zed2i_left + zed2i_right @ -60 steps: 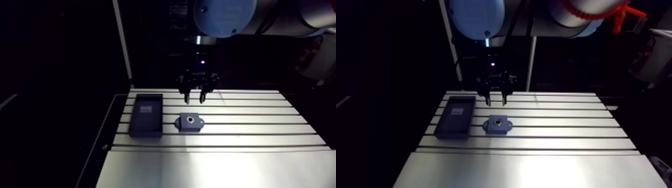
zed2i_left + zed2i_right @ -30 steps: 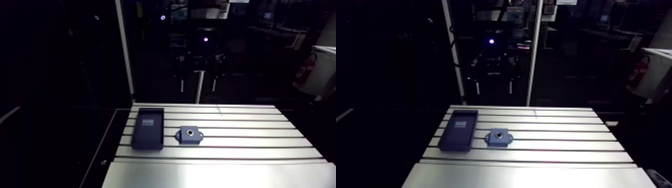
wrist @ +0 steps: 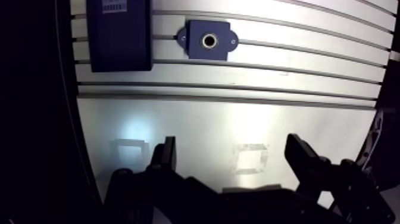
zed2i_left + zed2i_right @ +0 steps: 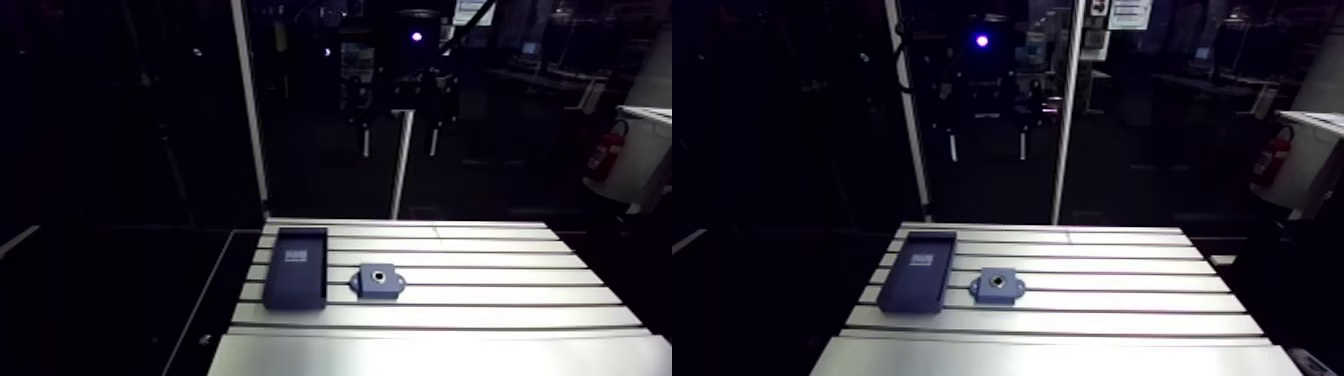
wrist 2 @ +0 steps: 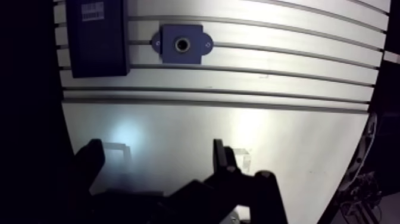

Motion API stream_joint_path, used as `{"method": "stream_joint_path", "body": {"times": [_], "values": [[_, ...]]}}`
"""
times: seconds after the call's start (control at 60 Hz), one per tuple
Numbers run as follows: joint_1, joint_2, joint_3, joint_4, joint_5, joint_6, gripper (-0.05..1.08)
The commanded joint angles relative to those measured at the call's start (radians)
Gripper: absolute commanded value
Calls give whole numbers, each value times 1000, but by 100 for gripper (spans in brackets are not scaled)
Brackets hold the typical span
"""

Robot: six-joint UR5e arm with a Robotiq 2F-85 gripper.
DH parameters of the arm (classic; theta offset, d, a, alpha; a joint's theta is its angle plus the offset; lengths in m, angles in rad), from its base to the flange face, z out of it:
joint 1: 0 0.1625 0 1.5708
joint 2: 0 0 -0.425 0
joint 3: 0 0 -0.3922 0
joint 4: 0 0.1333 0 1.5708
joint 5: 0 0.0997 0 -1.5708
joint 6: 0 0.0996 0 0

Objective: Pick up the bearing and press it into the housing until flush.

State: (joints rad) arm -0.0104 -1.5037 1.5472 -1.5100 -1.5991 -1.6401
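The blue housing (image 4: pixel 378 281) lies flat on the slotted table (image 4: pixel 500 290), with an ear on each side. A bright metal ring (image 3: pixel 209 40) sits in its central bore; no loose bearing shows anywhere else. My gripper (image 4: pixel 400 135) hangs high above the table's smooth near part, well clear of the housing. In the wrist view my gripper (image 3: pixel 233 156) is open, its fingers wide apart with nothing between them. The housing lies far below, ahead of the fingers.
A dark blue rectangular tray (image 4: pixel 297 265) with a small label lies beside the housing, parallel to the table's left edge. A vertical post (image 4: pixel 250 110) rises behind the table's far left corner. The table's smooth near part (image 3: pixel 208 131) reflects light.
My gripper has risen from lower down above the housing to high over the table's near part, and its fingers have spread wider. The arm camera has moved with it.
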Motion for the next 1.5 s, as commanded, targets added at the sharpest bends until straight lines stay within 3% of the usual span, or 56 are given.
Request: {"method": "stream_joint_path", "body": {"times": [0.017,0.533,1.5], "values": [[-8,-25,-7,14,-1,-5,1],[-11,-51,-23,-34,-2,-5,1],[-8,-86,-9,8,5,-8,1]]}}
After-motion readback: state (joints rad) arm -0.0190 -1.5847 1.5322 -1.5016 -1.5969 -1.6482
